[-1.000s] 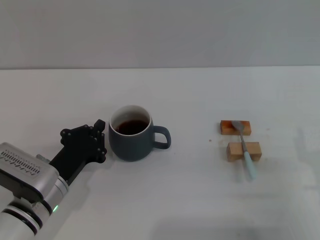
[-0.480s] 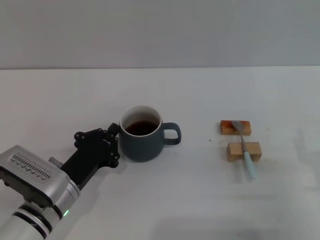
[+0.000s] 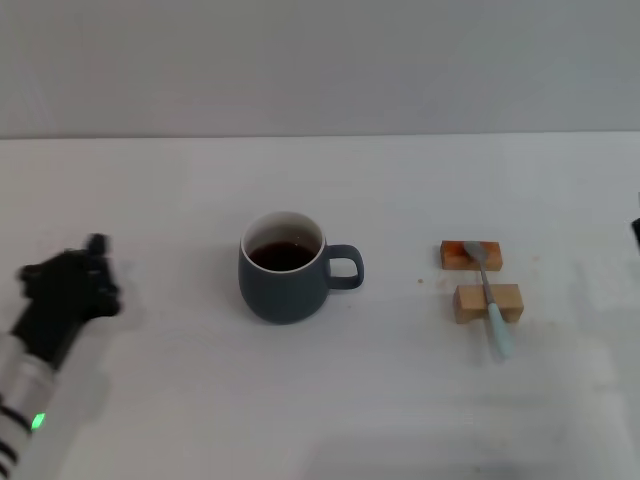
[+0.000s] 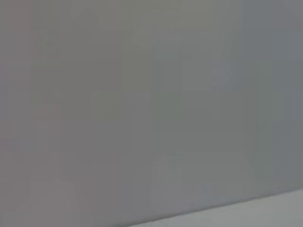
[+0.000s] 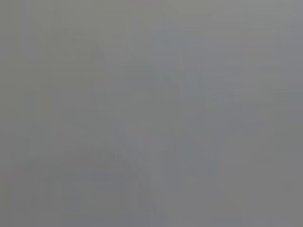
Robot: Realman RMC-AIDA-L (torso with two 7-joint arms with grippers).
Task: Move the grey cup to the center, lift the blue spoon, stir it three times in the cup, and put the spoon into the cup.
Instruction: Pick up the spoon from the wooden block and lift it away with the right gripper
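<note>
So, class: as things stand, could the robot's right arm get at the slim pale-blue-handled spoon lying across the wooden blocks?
Probably yes: the pale-blue-handled spoon lies exposed across two wooden blocks on the robot's right, with nothing around it; the cup stands well apart.

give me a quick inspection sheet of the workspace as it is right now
surface: white table, bare apart from the items below
job's things: grey cup upright near the middle, dark liquid inside, handle towards the robot's right; blue spoon lying across two wooden blocks, well to the right of the cup, untouched
clutter: nothing seen beyond the blocks
grippers: left hand at the table's left edge, well apart from the cup, holding nothing visible; a dark sliver at the head view's right edge may be the right arm, its hand not seen
cables: nothing seen
surroundings: plain grey wall behind the table; both wrist views show only grey
</note>
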